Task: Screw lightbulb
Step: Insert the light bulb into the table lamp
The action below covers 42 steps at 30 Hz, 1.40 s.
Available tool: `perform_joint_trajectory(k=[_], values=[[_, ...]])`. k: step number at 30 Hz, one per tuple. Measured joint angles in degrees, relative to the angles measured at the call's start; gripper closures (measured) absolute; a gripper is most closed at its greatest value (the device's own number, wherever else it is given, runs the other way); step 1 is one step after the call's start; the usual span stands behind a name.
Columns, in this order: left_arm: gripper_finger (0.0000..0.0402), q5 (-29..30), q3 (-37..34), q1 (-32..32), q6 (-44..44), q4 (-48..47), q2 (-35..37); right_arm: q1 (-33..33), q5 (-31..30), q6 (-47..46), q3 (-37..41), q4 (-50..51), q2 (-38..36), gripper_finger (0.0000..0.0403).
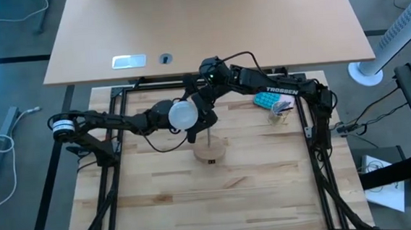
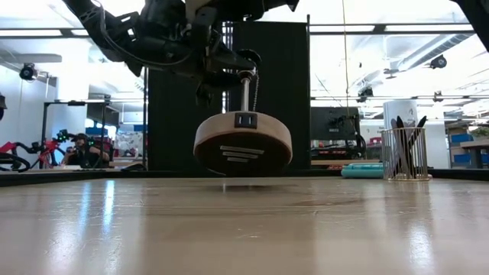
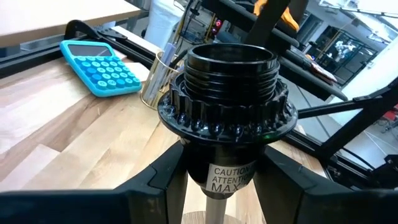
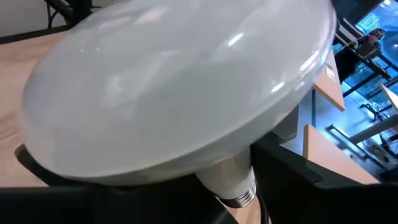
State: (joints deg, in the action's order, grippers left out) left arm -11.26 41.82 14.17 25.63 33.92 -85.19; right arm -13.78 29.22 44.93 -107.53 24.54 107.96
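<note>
Lightbulb [image 4: 180, 93] held in right tool [image 4: 261, 180], outside black socket [image 3: 230, 81].

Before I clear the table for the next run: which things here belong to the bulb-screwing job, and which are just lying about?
Job:
- lightbulb, at the right tool
- black socket on its wooden base, between the left tool's fingers

Lying about:
- blue calculator
- wire pen cup
</note>
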Motion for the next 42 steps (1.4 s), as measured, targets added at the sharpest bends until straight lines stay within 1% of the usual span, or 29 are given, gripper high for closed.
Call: perform_joint_trajectory(k=[12,22,33,35,39,42], values=[[0.0258,4.7,0.0,0.0,0.3,1.1,0.0,0.0,0.6,-2.0,0.0,-0.3,0.0,0.0202],[0.0258,5.4,0.0,0.0,0.9,2.1,0.0,0.0,1.1,-4.2,0.1,-2.2,0.0,0.0201],[0.0258,5.0,0.1,0.1,-0.1,2.4,0.0,0.2,1.2,-6.1,0.2,-3.5,0.2,0.0157],[0.0258,4.9,0.2,0.1,-0.4,2.5,0.0,0.2,1.2,-6.3,0.2,-3.8,0.2,0.0159],[0.0258,4.8,0.2,0.1,-0.7,3.0,0.0,0.2,1.1,-7.2,0.2,-4.2,0.2,0.0176],[0.0258,6.0,0.2,0.1,-1.4,3.4,0.0,0.2,1.0,-7.4,0.2,-4.4,0.2,0.0188]])
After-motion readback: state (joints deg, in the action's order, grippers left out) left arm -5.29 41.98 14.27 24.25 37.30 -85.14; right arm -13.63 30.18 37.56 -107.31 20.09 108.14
